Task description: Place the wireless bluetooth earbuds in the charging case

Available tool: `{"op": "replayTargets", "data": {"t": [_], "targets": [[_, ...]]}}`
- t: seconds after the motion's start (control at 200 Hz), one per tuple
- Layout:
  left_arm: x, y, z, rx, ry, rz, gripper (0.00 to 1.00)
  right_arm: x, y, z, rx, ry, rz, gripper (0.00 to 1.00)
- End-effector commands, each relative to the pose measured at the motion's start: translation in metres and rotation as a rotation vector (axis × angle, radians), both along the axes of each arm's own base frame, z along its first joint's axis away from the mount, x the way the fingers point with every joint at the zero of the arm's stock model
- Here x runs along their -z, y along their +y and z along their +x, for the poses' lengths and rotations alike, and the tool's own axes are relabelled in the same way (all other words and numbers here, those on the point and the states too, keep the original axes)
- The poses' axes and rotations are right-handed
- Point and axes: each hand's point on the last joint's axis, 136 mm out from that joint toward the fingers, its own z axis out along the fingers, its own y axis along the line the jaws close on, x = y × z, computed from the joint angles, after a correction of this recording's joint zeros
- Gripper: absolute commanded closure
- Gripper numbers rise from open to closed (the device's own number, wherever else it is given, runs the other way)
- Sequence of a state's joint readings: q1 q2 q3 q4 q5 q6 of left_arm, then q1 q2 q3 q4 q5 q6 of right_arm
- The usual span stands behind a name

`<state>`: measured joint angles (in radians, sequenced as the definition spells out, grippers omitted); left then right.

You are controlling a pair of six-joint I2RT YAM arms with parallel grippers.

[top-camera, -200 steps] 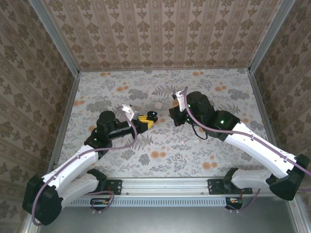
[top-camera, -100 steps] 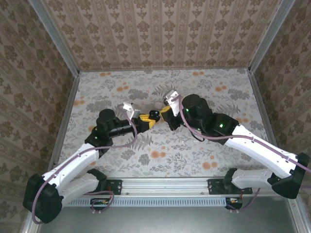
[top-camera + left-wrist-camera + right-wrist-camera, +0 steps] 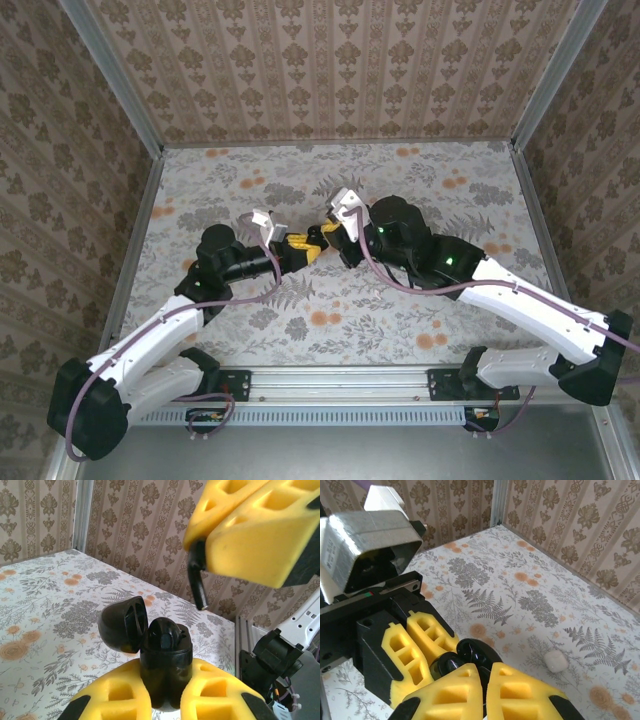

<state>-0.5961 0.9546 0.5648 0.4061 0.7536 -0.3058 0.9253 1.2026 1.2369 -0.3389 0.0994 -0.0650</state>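
left claw clamped on open case, right claw pinching black earbud above it.
insertion step; next calls for lowering it straight in, aligned.

Two grippers are counted, the left gripper and the right gripper; one black case; two black earbuds; one white rounded block, lower right
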Motion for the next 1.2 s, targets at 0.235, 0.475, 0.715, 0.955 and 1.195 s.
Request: {"op": "replayTargets", "data": {"t": [0.235, 0.475, 0.715, 0.955, 1.195], "targets": [[-0.034, -0.003, -0.007, 0.032, -0.054, -0.070, 1.00, -0.014, 0.005, 0.005, -0.002, -0.077, -0.010, 0.93], [-0.037, -0.002, -0.005, 0.022, -0.053, -0.088, 1.00, -0.006, 0.006, 0.003, -0.013, -0.068, -0.021, 0.93], [-0.038, -0.002, -0.003, 0.005, -0.050, -0.095, 1.00, -0.004, 0.011, -0.002, -0.035, -0.055, -0.013, 0.93], [-0.038, -0.001, 0.000, -0.010, -0.051, -0.095, 1.00, 0.002, 0.016, -0.008, -0.058, -0.037, -0.018, 0.93], [-0.036, -0.001, 0.002, -0.020, -0.050, -0.090, 1.00, 0.008, 0.022, -0.014, -0.077, -0.017, -0.015, 0.90]]}}
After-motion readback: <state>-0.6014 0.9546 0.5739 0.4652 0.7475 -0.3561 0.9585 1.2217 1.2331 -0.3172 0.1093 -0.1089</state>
